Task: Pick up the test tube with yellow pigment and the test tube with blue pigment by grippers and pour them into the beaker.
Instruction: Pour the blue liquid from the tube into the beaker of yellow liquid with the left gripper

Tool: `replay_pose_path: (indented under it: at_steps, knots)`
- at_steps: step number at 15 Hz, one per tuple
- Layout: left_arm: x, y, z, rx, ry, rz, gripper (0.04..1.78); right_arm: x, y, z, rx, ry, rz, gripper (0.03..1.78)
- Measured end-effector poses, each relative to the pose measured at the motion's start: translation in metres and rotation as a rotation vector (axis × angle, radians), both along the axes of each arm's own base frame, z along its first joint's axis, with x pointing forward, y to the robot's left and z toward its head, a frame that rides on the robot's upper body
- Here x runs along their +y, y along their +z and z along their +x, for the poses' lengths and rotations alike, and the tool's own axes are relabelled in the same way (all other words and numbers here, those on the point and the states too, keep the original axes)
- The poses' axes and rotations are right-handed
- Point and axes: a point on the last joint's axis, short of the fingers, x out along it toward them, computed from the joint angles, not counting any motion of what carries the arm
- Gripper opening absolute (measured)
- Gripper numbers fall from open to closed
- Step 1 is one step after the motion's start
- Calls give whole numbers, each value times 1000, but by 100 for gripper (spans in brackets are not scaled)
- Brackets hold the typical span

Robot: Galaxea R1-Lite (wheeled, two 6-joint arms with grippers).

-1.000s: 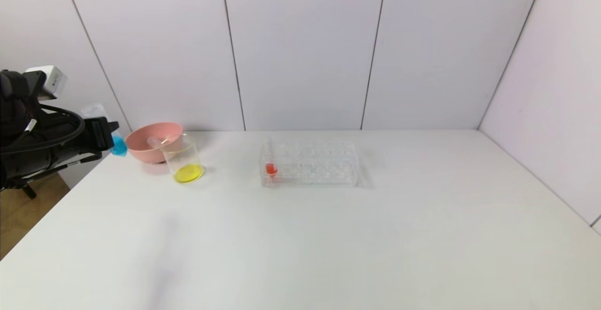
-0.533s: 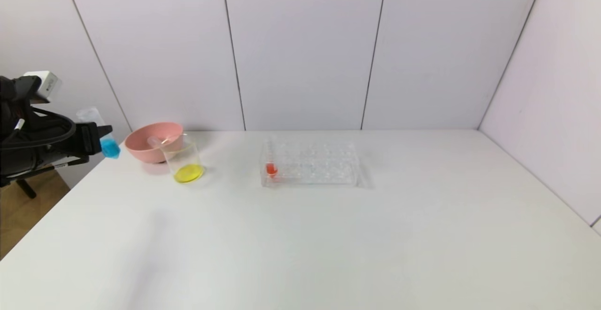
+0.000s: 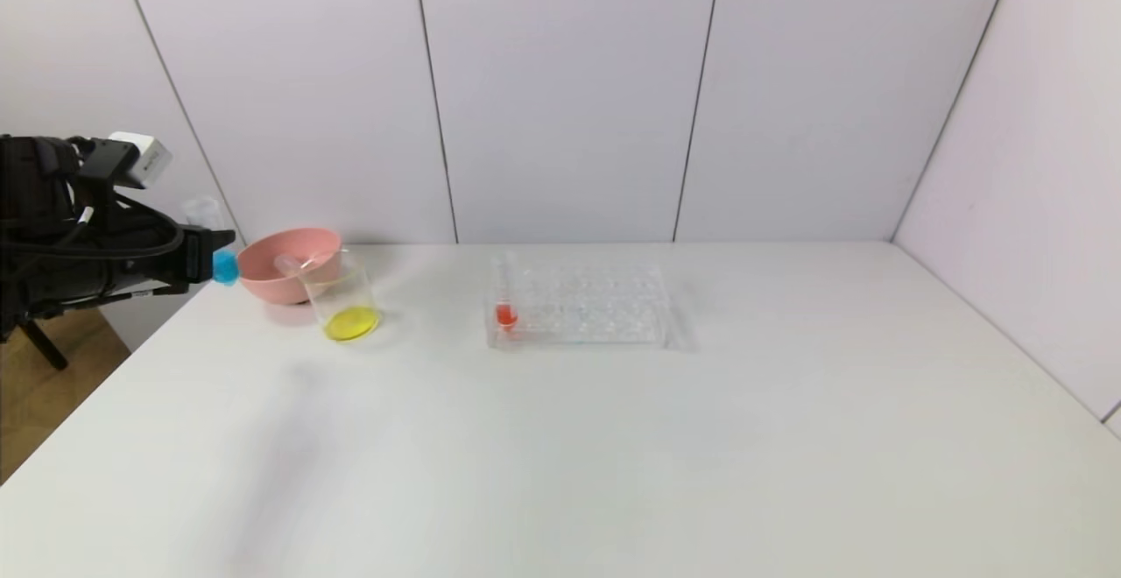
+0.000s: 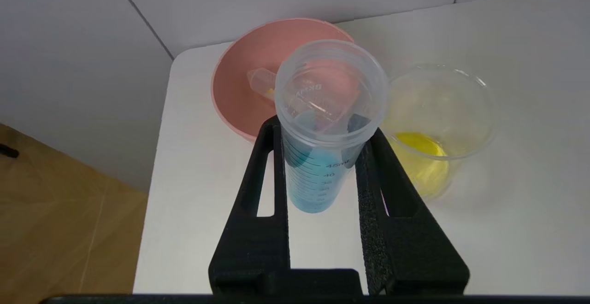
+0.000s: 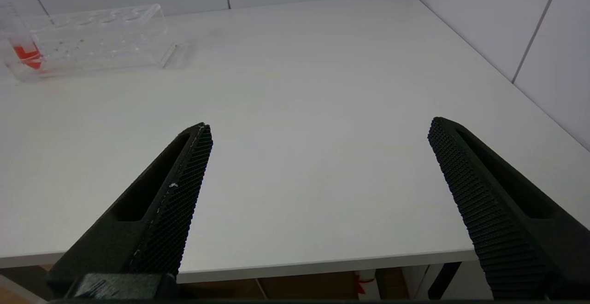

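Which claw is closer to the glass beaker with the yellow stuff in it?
The left claw. It holds the test tube with blue pigment just beside the beaker, by the pink bowl. The right claw hangs open over the table's other end.

Blue tube (image 4: pixel 318 156): upright, clamped in left gripper (image 4: pixel 322 156).
Yellow tube (image 4: pixel 265 80): lying in bowl.
Beaker (image 3: pixel 343 302): upright, yellow liquid inside.

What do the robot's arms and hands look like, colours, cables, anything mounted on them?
The left hand is matte black, with two long flat slotted fingers faced with rough textured pads. Black cables loop over its arm, and a small white box sits on top. The right hand has the same black tapered fingers with cross-hatched grip faces.
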Motion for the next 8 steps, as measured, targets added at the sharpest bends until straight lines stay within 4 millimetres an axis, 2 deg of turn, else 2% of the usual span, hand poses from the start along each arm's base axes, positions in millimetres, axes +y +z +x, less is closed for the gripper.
replay_pose_path:
  at_steps: [4, 8]
  knots:
    - [3, -8, 12, 42, -22, 43, 44, 0, 0, 0, 0, 0, 0, 171]
    - [0, -1, 16, 90, -98, 79, 44, 0, 0, 0, 0, 0, 0, 171]
